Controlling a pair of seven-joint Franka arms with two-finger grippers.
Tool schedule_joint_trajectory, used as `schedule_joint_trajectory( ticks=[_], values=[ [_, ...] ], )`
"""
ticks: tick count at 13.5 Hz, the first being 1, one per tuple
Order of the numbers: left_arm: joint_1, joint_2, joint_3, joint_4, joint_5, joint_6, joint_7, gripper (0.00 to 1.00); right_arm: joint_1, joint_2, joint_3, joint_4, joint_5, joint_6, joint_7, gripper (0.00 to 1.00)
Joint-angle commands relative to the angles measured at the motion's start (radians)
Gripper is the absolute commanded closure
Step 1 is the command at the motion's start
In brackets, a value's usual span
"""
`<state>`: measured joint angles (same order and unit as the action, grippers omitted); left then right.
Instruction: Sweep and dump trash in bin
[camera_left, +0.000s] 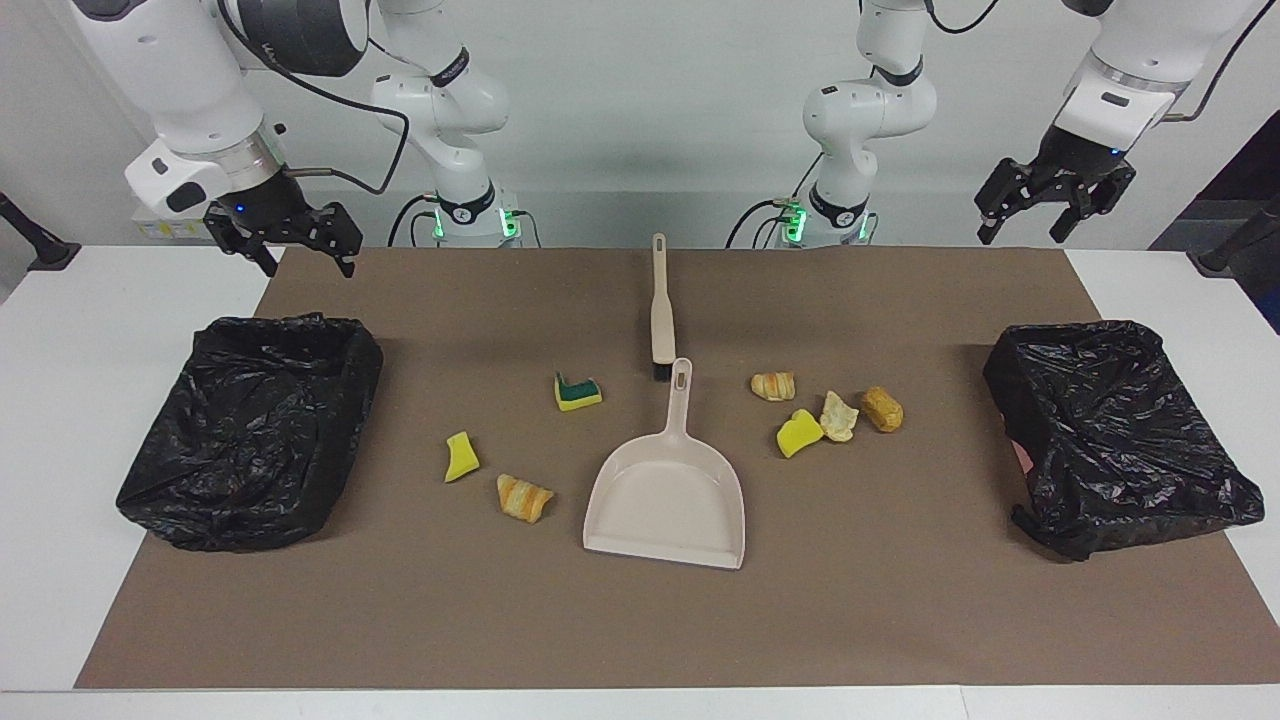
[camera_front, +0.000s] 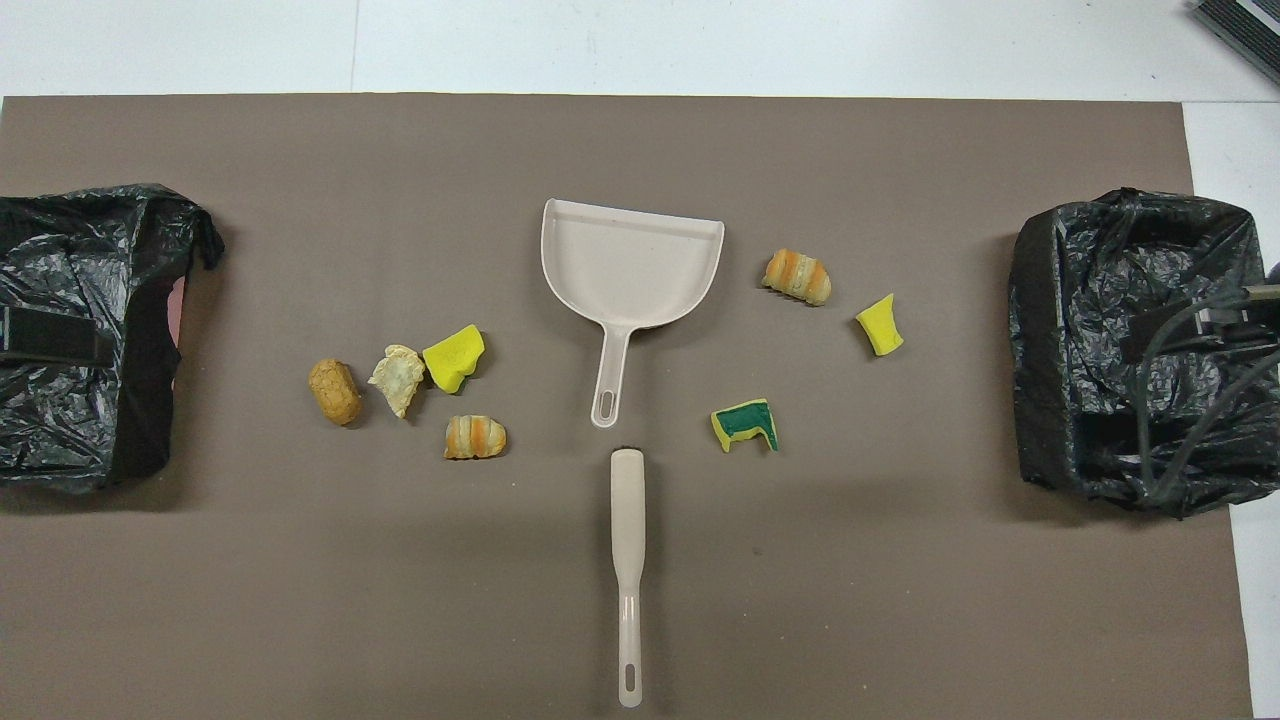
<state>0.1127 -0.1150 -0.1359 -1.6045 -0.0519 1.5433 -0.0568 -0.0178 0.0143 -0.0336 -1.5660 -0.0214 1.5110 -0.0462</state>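
Evidently nothing was done: all seven scraps (camera_left: 800, 432) lay unswept, brush (camera_left: 661, 310) and dustpan (camera_left: 668, 495) untouched mid-surface; left gripper (camera_left: 1050, 205) and right gripper (camera_left: 285, 240) hung with fingers wide, empty.

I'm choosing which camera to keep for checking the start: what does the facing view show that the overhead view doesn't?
Only the facing view shows both arms waiting raised: the left tool open near one black-lined bin, the right tool open near the other bin. Both views show the green top of one sponge bit plainly. Both show the dustpan, the brush and seven scraps on the brown mat.
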Motion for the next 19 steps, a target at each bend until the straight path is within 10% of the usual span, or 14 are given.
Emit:
schedule_joint_trajectory(
  ticks=[1,19],
  values=[
    [0.007,-0.017,0.001,-0.014,-0.003,-0.037,-0.029,0.0,-0.002,-0.022,0.004,-0.022,0.012,-0.011,-0.011,0.0],
    [-0.065,-0.04,-0.031,-0.06,-0.012,-0.028,-0.087,0.0,-0.001,-0.022,0.005,-0.019,0.02,-0.021,-0.021,0.0]
  ],
)
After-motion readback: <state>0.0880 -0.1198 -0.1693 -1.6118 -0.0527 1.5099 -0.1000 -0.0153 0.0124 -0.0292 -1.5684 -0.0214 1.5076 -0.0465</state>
